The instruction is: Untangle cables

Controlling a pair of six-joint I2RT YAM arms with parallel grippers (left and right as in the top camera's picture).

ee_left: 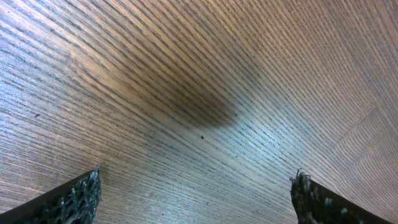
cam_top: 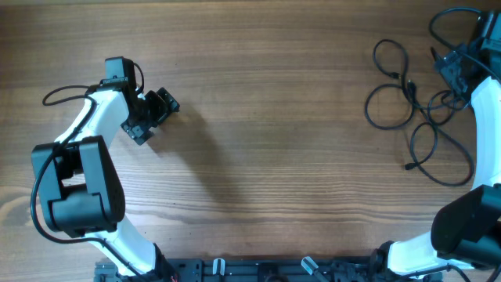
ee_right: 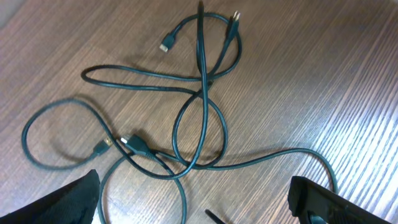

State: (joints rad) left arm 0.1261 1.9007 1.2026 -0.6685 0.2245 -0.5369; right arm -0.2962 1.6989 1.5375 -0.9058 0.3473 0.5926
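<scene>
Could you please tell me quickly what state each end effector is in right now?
Left end effector: open, holding nothing.
Right end effector: open, holding nothing; the cables lie on the table below it.

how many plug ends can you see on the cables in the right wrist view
4: one plug at the upper left of the cables, a second plug near the top edge, and two more close together at lower left. Others may lie outside the frame.

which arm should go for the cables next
Right. The right gripper, open, hangs over the cables; the left gripper, also open, faces only bare table, far from them.
</scene>
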